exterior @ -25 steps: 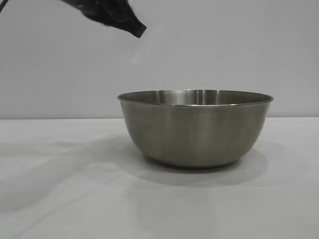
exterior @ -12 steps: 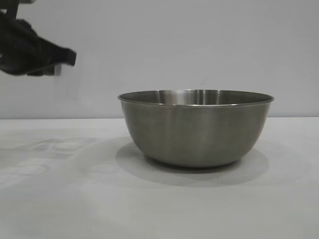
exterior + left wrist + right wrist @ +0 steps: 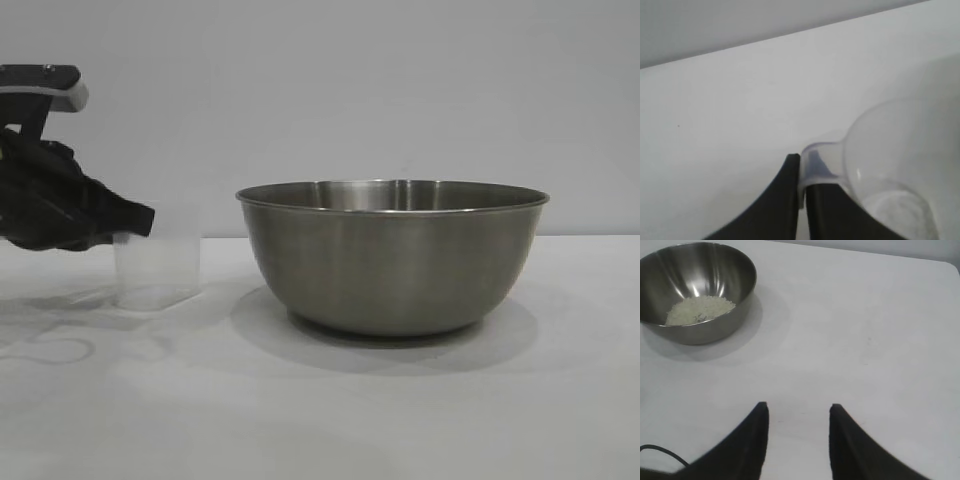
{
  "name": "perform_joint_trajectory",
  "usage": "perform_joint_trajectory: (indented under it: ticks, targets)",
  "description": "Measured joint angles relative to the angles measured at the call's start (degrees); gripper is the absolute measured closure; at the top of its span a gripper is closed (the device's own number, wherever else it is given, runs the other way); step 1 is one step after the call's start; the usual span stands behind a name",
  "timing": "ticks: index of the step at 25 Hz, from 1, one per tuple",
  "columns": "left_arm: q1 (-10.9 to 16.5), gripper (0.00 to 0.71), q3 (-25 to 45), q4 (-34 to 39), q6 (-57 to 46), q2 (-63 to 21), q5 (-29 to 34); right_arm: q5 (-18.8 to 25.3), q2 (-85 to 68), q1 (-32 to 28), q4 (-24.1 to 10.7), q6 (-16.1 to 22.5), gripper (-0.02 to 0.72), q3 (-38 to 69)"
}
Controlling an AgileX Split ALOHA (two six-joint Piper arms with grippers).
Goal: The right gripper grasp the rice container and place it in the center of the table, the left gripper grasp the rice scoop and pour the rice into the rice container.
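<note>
The steel rice container (image 3: 392,256) stands on the white table (image 3: 320,420) a little right of centre. In the right wrist view it (image 3: 670,275) holds a pale mound of rice (image 3: 700,309). The translucent rice scoop (image 3: 157,268) stands upright on the table at the left, looking empty. My left gripper (image 3: 125,225) is shut on its loop handle; in the left wrist view my left gripper (image 3: 803,172) pinches the handle beside the cup (image 3: 895,165). My right gripper (image 3: 797,410) is open and empty over bare table, well away from the bowl.
A thin dark cable (image 3: 660,452) crosses a corner of the right wrist view. The table's far edge and rounded corner (image 3: 947,265) show there. A plain grey wall stands behind the table.
My left gripper has come down from high beside the bowl to the table's left side, bringing the scoop with it; the scoop now stands upright on the table. The bowl has not moved.
</note>
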Motion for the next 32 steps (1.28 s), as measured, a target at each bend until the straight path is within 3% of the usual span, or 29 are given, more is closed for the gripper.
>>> perform_joint_trajectory:
  ticks: [3,11,14,17,22,26,32]
  targets:
    - [0.0,0.507,4.6,0.8,-1.1,-0.6,-0.5,0.0,0.0,0.0,0.0,0.0,0.424,0.0]
    - [0.0,0.515,10.4,0.4,-2.2,-14.6,-0.3,0.0,0.0,0.0,0.0,0.0,0.424,0.0]
    - [0.0,0.515,10.5,-0.9,-2.6,-21.8,4.4,0.0,0.0,0.0,0.0,0.0,0.424,0.0]
    - [0.0,0.515,10.6,-2.7,-1.7,-31.1,15.7,0.0,0.0,0.0,0.0,0.0,0.424,0.0]
    - [0.0,0.515,10.9,-3.7,-1.1,-50.4,44.4,0.0,0.0,0.0,0.0,0.0,0.424,0.0]
    - [0.0,0.515,11.1,-3.7,-1.1,-66.5,62.0,0.0,0.0,0.0,0.0,0.0,0.424,0.0]
    - [0.0,0.515,7.8,-2.2,-1.0,-85.8,93.9,0.0,0.0,0.0,0.0,0.0,0.424,0.0]
